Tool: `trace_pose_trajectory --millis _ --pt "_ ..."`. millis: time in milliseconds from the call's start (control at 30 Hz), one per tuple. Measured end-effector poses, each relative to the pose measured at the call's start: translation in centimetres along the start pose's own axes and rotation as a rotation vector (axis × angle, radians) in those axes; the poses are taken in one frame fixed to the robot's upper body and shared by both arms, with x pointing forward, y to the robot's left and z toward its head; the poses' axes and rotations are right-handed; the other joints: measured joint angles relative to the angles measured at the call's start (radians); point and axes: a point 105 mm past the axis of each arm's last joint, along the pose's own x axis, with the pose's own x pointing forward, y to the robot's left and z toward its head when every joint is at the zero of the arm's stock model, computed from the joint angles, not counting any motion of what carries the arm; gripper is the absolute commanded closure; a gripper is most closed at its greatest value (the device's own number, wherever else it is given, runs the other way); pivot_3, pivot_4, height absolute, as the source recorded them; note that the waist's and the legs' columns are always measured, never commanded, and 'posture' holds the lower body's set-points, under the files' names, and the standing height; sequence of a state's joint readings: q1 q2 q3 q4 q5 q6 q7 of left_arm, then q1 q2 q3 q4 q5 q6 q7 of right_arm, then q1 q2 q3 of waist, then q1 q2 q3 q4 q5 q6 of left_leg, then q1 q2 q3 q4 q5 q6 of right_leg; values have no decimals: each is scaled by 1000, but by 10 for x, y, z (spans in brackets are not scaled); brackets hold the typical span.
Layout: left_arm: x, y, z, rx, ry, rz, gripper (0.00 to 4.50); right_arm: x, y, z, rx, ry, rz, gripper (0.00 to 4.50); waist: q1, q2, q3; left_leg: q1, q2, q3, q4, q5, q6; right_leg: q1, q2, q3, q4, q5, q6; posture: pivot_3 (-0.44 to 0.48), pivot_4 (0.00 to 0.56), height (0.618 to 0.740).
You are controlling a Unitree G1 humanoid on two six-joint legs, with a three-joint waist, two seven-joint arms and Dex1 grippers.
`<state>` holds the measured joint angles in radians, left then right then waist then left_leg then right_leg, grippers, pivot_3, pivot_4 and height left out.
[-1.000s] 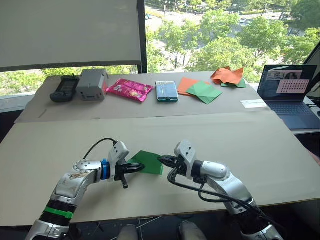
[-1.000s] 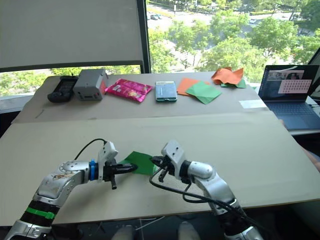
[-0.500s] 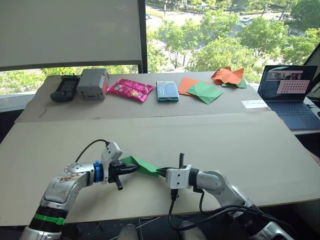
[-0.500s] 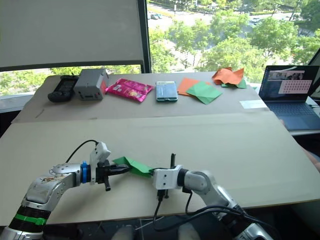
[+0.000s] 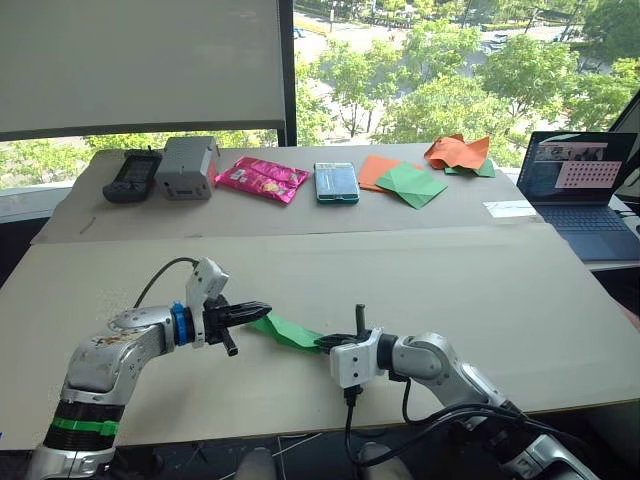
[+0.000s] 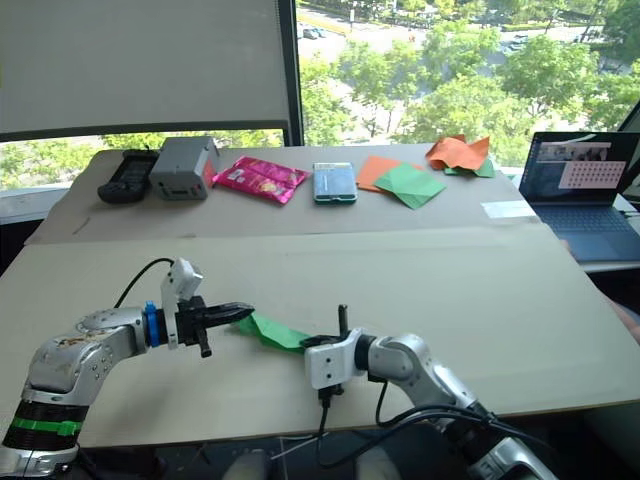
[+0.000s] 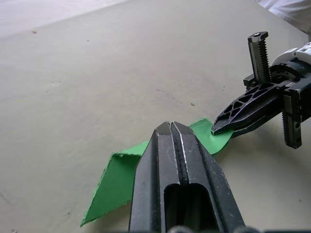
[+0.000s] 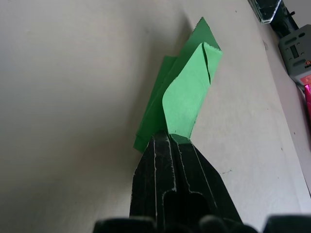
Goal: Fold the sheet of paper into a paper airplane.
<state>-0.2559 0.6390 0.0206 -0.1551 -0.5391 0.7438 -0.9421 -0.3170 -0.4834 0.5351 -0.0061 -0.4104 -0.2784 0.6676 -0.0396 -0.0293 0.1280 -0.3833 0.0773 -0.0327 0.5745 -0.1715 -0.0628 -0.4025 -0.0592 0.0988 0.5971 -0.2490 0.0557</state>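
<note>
Left eye view: the sheet of paper (image 5: 290, 331) is held above the near table (image 5: 480, 290) by the right gripper alone, as a narrow, creased green strip. The left gripper (image 5: 254, 310) has its fingers pressed together, clear of the left end of the sheet. The right gripper (image 5: 331, 344) pinches the right end, with its fingers closed on the paper.

Left wrist view: the closed fingers (image 7: 177, 160) cover the middle of the green paper, and the other gripper (image 7: 228, 124) bites the far corner.

Right wrist view: the sheet rises from the closed fingertips (image 8: 167, 145) as a folded, layered strip with a curled upper flap.

On the far table (image 5: 300, 215) lie a black handset (image 5: 130, 176), a grey box (image 5: 186, 167), a pink snack pack (image 5: 262, 178), a teal pack (image 5: 336, 182), flat orange and green sheets (image 5: 400, 180) and crumpled orange paper (image 5: 456, 152). A laptop (image 5: 585, 190) stands open at the right.
</note>
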Motion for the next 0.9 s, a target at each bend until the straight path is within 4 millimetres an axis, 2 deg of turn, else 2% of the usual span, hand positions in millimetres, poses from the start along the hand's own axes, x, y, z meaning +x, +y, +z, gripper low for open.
trace_pose_trajectory --millis 167,533,733,900 --pt "13 -1 -21 13 78 -18 4500 1 0 0 35 10 15 4475 -3 1 -1 1 0 0 0 3 5 0 0 0 2 0 0 0 150 721" --pt "14 4 -38 55 143 -27 4500 -3 0 1 90 22 40 4475 3 1 -1 0 0 0 0 3 5 0 0 0 2 0 0 0 150 721" --pt "14 6 -39 76 147 -27 4500 -4 -3 7 139 15 41 2668 3 1 -1 0 0 0 0 3 5 0 0 0 4 0 0 0 150 721" --pt "13 10 -41 80 147 -18 4500 -11 1 18 269 -22 91 2668 2 1 -1 1 0 0 0 3 5 0 0 0 4 0 0 0 150 721"
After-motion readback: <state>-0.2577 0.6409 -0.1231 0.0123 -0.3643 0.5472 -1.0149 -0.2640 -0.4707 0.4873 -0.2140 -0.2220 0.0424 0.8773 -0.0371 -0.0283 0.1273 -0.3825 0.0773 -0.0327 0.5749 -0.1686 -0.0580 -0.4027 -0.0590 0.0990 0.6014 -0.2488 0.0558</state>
